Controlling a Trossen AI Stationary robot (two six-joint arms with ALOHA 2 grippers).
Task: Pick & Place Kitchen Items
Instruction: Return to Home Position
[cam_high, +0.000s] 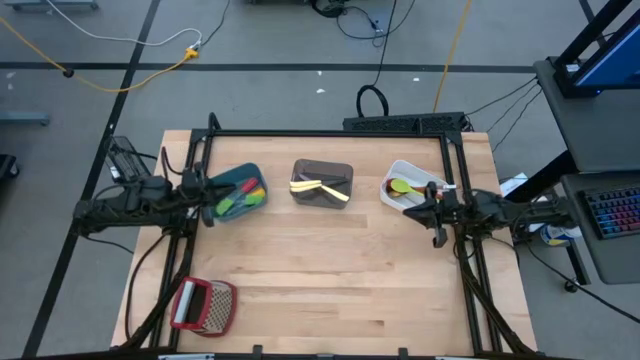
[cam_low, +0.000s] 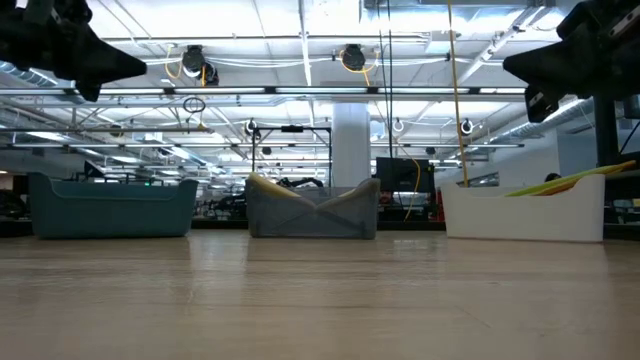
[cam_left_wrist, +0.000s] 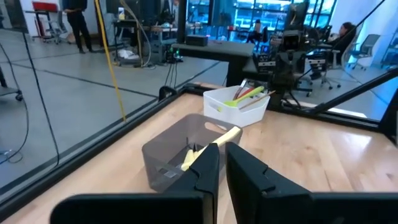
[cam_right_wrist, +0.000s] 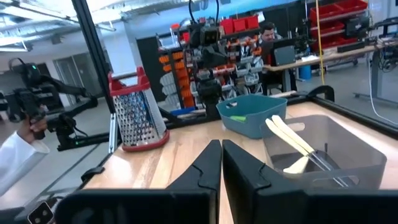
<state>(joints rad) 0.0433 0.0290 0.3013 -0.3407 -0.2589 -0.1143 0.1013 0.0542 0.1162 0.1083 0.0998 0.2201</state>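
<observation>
Since no small kitchen tool lies loose on the desk, it looks like you have nothing left to pick up. The pale yellow knives lie crossed in the grey bin in the middle, and one leans up over the rim because it is longer than the bin. The green, red and orange tools sit in the teal bin on the left. The green and red spoons lie in the white bin on the right. Only the red grater rests on the desk, near the front left corner, and it is not one of the things to sort. Your left pincer hangs above the teal bin, its fingers pressed close with nothing between them. Your right pincer hangs just beside the white bin, also pinched narrow and empty. Both arms sit up off the desk at its sides, which looks like their resting spot and leaves the middle free.
</observation>
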